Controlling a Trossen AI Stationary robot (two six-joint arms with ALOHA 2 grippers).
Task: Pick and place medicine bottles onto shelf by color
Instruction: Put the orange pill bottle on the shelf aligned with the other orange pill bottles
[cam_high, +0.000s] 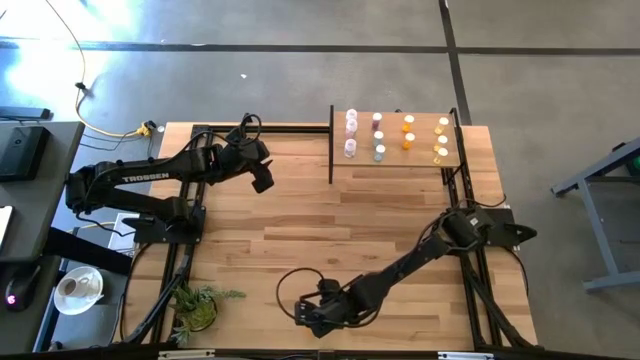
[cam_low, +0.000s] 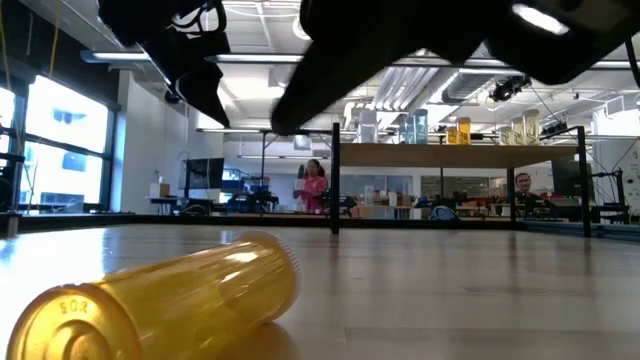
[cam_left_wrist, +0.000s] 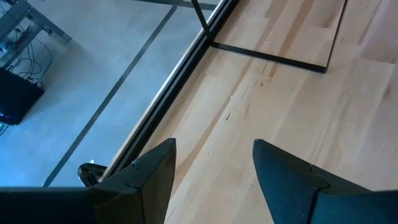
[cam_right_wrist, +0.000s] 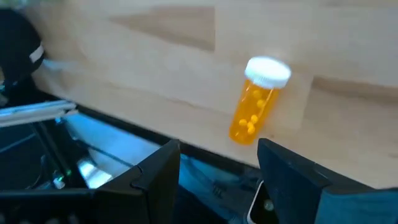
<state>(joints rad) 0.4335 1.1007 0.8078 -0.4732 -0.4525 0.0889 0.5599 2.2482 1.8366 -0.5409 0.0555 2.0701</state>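
A: Entry. Where was the remaining bottle?

B: One orange-yellow medicine bottle (cam_right_wrist: 257, 102) lay on its side on the table (cam_high: 300, 215), white cap on, loose pills visible inside, very close to the table's near edge. It lay just beyond the tips of the right gripper (cam_right_wrist: 217, 165), whose jaws stood apart with nothing between them. Judged: the arm was reaching low over that edge to line up on a bottle that had ended up far from the rest.

A: And the shelf?

B: The shelf (cam_high: 395, 160) sat at the far side, well apart from that bottle. The bottles on it (cam_high: 408, 135) stood upright in columns by colour: pale pink, then clear or grey, orange, yellow. Judged: the sorting was nearly done, with this one left.

A: Left arm?

B: The left gripper (cam_left_wrist: 214, 165) hung over bare table near the far edge, beside the shelf's black post (cam_high: 331, 145); jaws apart, empty. It looked parked.

A: Room to move?

B: Open board between bottle and shelf. Risks as judged: the bottle could roll off the near edge if nudged, and the posts narrowed the way in.
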